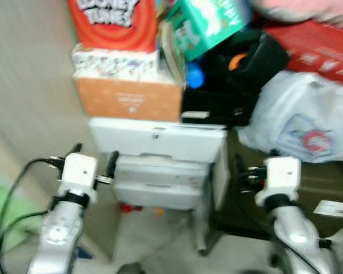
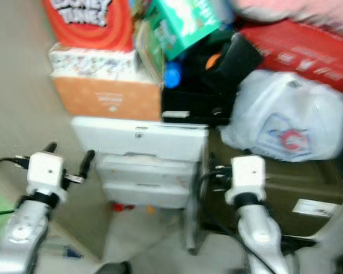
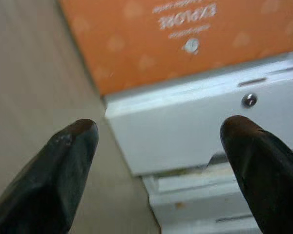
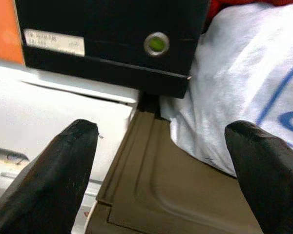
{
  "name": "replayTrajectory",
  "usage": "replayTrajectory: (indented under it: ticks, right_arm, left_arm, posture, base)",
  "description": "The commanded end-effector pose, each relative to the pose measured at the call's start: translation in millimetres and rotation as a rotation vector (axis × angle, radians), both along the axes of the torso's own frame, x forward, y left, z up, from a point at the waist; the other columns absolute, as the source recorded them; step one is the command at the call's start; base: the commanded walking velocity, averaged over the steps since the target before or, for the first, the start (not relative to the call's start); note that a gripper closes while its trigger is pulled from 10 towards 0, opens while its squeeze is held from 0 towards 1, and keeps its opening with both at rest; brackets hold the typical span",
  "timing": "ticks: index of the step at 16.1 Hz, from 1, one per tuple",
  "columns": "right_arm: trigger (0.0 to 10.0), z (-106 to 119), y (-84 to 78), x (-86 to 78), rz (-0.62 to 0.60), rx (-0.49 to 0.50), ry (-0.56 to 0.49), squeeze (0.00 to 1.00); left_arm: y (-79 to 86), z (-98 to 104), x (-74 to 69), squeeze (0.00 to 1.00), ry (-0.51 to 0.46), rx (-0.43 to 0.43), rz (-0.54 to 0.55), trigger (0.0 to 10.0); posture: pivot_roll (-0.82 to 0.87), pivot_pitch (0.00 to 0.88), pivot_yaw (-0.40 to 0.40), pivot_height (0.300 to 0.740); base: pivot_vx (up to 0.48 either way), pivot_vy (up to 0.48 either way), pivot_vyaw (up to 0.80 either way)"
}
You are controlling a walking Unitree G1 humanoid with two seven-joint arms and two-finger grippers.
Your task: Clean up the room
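Note:
A cluttered stack stands before me. A white plastic drawer unit (image 1: 160,140) carries an orange box (image 1: 128,100) and a black box (image 1: 217,103). Beside them a white plastic bag (image 1: 303,120) rests on an olive-brown bin (image 4: 176,195). My left gripper (image 1: 94,153) is open in front of the drawer unit's top left corner, holding nothing. In the left wrist view the left gripper (image 3: 158,129) faces the white drawer unit (image 3: 195,126) below the orange box (image 3: 176,39). My right gripper (image 4: 163,129) is open and empty, pointing at the gap between the black box (image 4: 112,34) and the bag (image 4: 249,87).
A beige wall (image 1: 28,85) runs close along the left. Higher in the stack are a red printed container (image 1: 111,23), a teal box (image 1: 208,23), a blue cap (image 1: 194,77) and a red box (image 1: 320,51). Pale floor (image 1: 154,240) shows under the drawers.

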State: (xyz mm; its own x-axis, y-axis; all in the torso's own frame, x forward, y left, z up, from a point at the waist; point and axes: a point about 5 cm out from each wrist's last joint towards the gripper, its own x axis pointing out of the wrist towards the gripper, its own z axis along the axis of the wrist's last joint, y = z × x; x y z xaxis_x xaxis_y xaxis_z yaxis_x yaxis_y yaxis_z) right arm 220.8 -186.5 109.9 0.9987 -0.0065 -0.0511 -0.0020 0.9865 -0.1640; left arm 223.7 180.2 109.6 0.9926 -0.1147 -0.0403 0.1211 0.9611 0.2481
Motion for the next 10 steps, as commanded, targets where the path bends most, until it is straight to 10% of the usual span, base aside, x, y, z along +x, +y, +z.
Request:
replayTrajectory:
  ticks: [1, 10]
  right_arm:
    - [10.0, -0.8, 1.2, 1.0, -0.003, 0.007, 0.003, 0.00]
    - [10.0, -2.8, 3.1, -1.0, 0.007, 0.016, 0.020, 0.00]
  left_arm:
    - [1.2, -1.2, -0.8, 0.00, 0.013, 0.003, 0.000, 10.0]
    - [-8.8, -3.8, -4.4, 0.00, 0.039, -0.055, -0.101, 10.0]
  posture:
    - [-0.05, 0.000, -0.050, 0.740]
    - [-0.06, 0.000, -0.054, 0.740]
  base:
    - [0.000, 0.000, 0.80]
    - [0.000, 0.000, 0.80]
